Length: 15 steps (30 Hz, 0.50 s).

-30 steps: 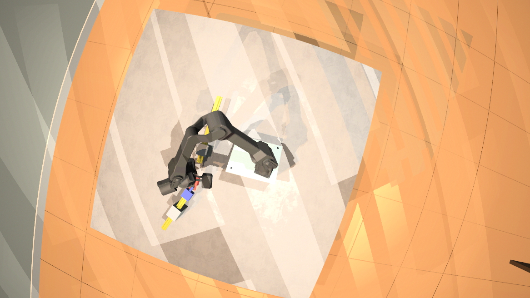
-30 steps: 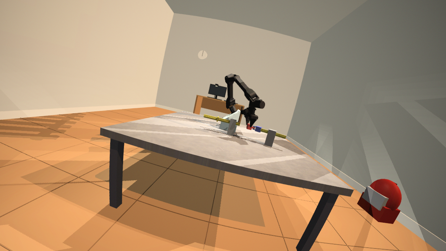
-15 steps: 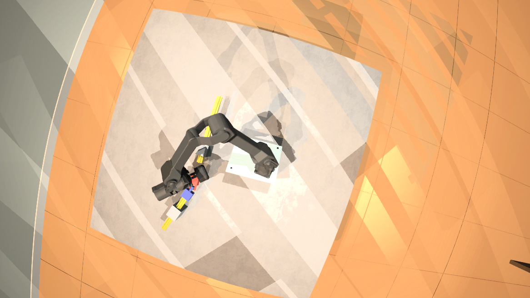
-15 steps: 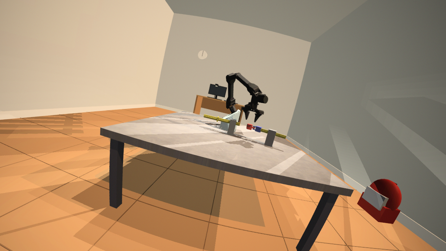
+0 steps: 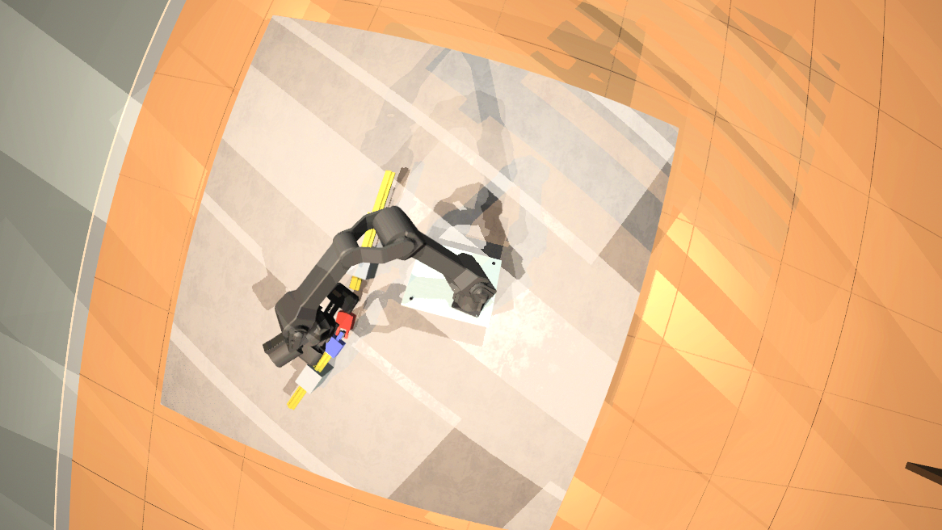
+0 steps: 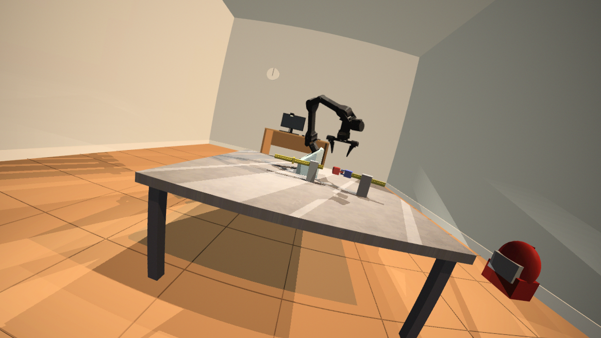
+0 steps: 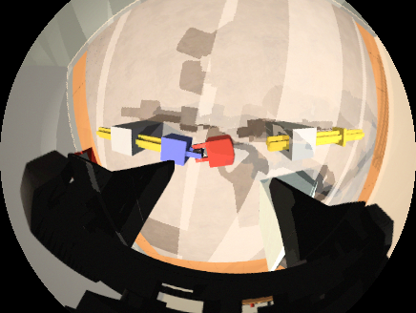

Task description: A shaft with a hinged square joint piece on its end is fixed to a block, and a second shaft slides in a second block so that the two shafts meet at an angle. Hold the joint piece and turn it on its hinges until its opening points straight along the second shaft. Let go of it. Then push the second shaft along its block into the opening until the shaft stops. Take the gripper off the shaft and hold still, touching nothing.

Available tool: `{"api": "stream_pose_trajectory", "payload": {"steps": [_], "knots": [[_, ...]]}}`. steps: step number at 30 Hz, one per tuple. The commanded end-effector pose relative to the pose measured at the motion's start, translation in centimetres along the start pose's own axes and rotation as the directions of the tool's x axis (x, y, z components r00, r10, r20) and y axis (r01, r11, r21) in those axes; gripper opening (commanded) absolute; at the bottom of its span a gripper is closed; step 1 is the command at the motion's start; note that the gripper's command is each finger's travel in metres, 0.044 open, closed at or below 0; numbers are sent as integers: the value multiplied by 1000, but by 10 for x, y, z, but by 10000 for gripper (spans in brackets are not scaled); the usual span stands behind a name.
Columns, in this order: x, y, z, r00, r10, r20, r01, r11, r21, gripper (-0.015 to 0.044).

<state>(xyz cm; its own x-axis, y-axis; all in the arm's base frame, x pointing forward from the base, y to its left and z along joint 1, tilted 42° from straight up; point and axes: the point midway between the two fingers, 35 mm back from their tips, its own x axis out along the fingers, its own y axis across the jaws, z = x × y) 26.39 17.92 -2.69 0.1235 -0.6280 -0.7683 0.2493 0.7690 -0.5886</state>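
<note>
The red joint piece [image 5: 344, 322] [image 6: 336, 170] [image 7: 220, 151] hangs by black hinges from the blue yoke [image 5: 335, 347] [image 6: 347, 173] [image 7: 176, 150]. The yoke is on the fixed yellow shaft [image 5: 296, 399] [image 6: 379, 182] [image 7: 148, 142], held in its grey block [image 5: 307, 379] [image 6: 364, 186] [image 7: 122, 140]. The red piece's far end faces roughly toward the second yellow shaft [image 5: 382, 191] [image 6: 283, 157] [image 7: 329, 137]; its opening is not visible. A gap separates them. The second shaft passes through the second block [image 6: 312, 171] [image 7: 303, 143]. My gripper [image 6: 339, 154] [image 7: 223, 175] is open and empty above the joint, touching nothing.
The pale base plate [image 5: 421, 290] [image 7: 271, 215] under the arm lies beside the gap between the shafts. The second shaft carries a yellow collar [image 7: 342, 136] beyond its block. The arm reaches over the second shaft in the top view.
</note>
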Motion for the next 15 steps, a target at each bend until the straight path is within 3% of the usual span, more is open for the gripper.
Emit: {"api": "stream_pose_trajectory", "payload": {"steps": [1, 6, 15], "knots": [[-16, -1, -2, 1000, -6, -1, 6, 986, -166, 440], [-31, -3, -4, 1000, -14, 4, 15, 950, -311, 440], [-29, -3, -3, 1000, -15, 9, 17, 954, -299, 440]]}}
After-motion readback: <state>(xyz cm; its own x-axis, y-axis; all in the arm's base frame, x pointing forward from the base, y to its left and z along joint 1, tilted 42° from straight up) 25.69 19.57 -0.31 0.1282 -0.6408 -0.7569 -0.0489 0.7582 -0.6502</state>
